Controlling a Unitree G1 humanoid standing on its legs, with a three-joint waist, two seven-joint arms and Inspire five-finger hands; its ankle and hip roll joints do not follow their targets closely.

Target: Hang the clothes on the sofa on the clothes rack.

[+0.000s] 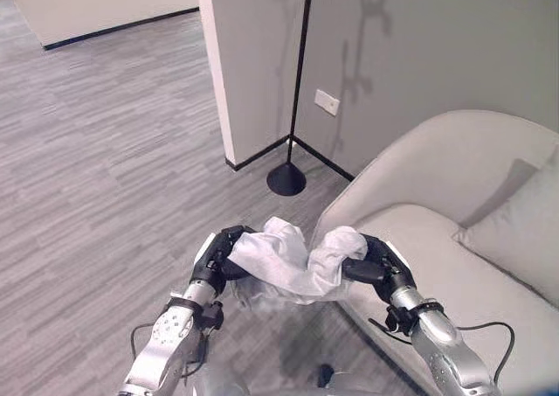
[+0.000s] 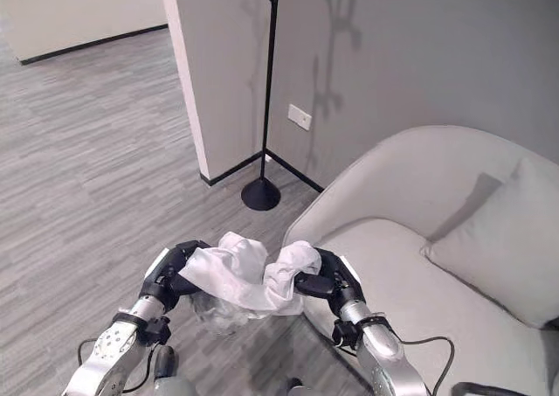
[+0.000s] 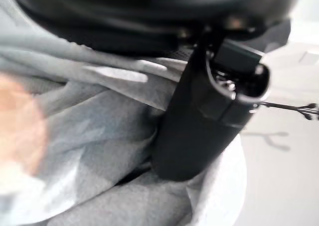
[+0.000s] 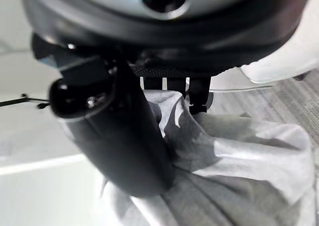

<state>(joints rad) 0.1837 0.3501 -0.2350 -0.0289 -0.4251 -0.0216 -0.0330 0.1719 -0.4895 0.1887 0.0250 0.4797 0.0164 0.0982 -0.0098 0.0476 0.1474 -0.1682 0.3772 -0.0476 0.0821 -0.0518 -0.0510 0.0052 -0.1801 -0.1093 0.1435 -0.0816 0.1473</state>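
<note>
Gripping a white garment [image 1: 288, 260], the left hand [image 1: 220, 254] and right hand [image 1: 374, 263] curl round its ends. It hangs above the floor [image 1: 105, 177], near the sofa [image 1: 454, 239] and rack [image 1: 293, 99].

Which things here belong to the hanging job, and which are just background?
Job: white garment, held by left hand and right hand; black clothes rack; sofa.
Background: cushion, wall socket.
</note>
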